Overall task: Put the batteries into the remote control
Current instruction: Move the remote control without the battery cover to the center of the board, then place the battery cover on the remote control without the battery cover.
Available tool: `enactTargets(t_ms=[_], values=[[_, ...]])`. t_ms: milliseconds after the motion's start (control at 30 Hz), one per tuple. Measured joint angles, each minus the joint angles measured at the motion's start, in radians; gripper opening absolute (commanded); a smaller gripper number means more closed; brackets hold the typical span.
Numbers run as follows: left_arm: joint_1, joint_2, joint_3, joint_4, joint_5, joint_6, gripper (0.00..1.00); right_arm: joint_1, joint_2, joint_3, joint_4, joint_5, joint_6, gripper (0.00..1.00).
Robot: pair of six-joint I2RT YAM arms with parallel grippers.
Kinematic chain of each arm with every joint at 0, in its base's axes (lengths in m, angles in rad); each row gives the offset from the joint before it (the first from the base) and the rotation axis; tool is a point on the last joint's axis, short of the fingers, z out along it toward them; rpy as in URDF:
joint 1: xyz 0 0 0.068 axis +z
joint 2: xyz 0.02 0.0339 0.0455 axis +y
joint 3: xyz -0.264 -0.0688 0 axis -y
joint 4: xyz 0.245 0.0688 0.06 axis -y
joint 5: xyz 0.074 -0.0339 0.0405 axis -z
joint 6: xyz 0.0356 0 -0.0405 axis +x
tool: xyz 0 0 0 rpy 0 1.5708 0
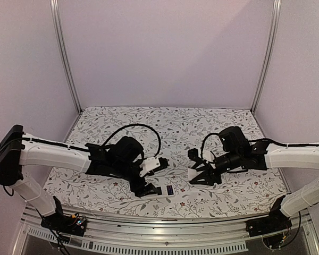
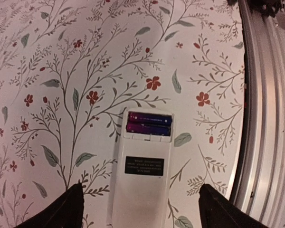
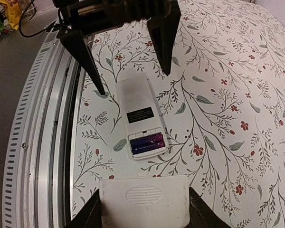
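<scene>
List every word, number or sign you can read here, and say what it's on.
Black label on the remote: white print, too small and blurred to read.
Batteries in the slot: faint markings, unreadable.
Cover: a ribbed oval only, no text.
No other text shows.

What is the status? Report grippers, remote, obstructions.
Left gripper open, straddling remote. Right gripper shut on cover. Both batteries seated, cover off. Nothing in the way.
</scene>
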Motion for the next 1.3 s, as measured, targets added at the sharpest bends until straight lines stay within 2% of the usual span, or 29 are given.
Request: enactTargets(t_ms=[233, 400, 600, 767, 933, 1300], values=[[0.006, -0.159, -0.111, 0.108, 0.018, -0.138, 0.83, 0.047, 0.129, 0.018, 0.07, 0.03, -0.013, 0.14], [0.011, -0.18, -0.165, 0.08, -0.056, -0.174, 0.85, 0.1, 0.285, 0.098, 0.064, 0.059, -0.037, 0.14], [0.045, -0.208, -0.188, 0.084, -0.15, -0.27, 0.82, 0.138, 0.382, 0.184, 0.026, 0.089, -0.066, 0.16], [0.045, -0.267, -0.229, 0.084, -0.275, -0.359, 0.84, 0.162, 0.432, 0.224, 0.011, 0.109, -0.096, 0.17], [0.045, -0.394, -0.301, 0.174, -0.338, -0.4, 0.84, 0.163, 0.487, 0.261, -0.034, 0.119, -0.116, 0.18], [0.048, -0.382, -0.314, 0.214, -0.391, -0.414, 0.85, 0.163, 0.529, 0.316, -0.069, 0.137, -0.128, 0.21]])
